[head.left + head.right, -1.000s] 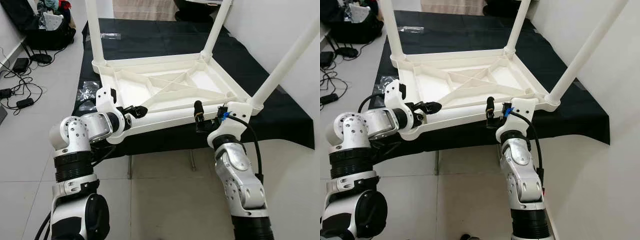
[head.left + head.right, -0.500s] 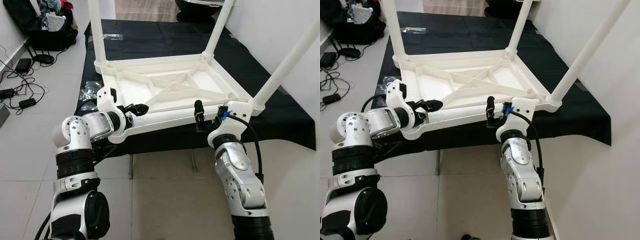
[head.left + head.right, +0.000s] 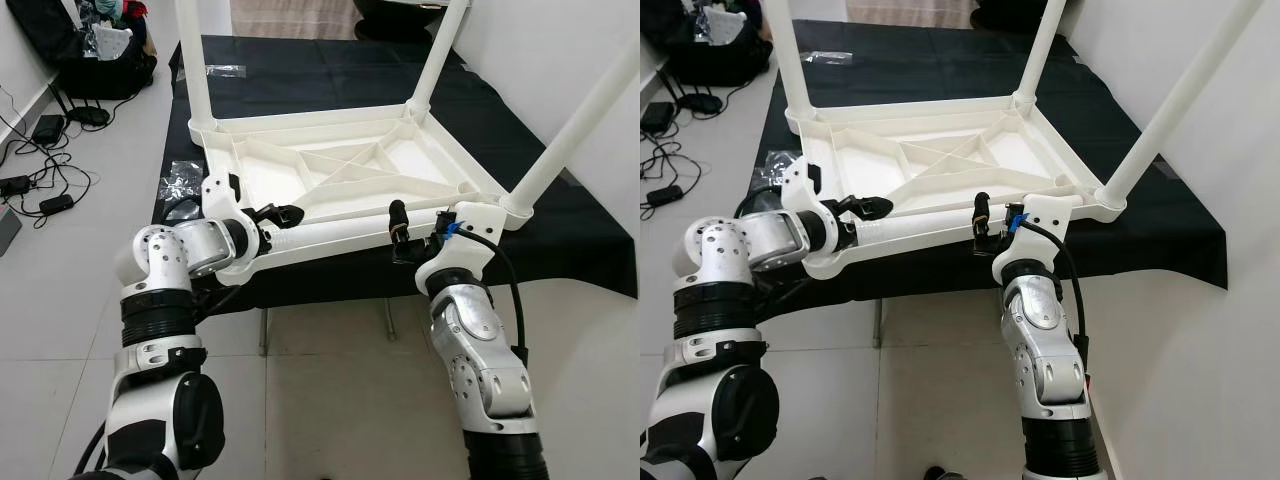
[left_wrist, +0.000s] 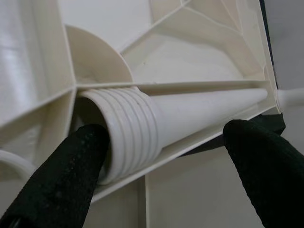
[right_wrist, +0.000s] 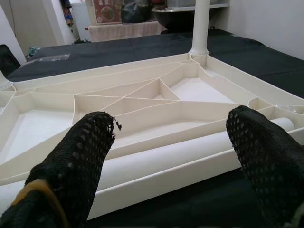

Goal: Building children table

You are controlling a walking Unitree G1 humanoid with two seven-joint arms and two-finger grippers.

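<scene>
The left end effector (image 3: 283, 212) sits at the near-left corner of the upturned white tabletop (image 3: 340, 175), its two black fingers (image 4: 61, 175) spread apart on either side of the ribbed, threaded end of a loose white leg (image 4: 190, 114) (nothing is pinched between them). That leg lies flat inside the tabletop's near rim, running along it from the left corner socket toward the right corner. The right end effector (image 3: 397, 235) hovers just at the near rim, closer to the right corner, with its fingers (image 5: 76, 156) wide open and the lying leg passing in front of them. The tabletop rests upside down on a counter covered by a black cloth (image 3: 330, 75), its ribbed underside facing up. Three standing legs (image 3: 432, 60) rise from the far-left, far-right and near-right corners. On the floor beyond the counter's left edge lie cables (image 3: 40, 190), and a dark bag (image 3: 90, 45) sits farther off.
</scene>
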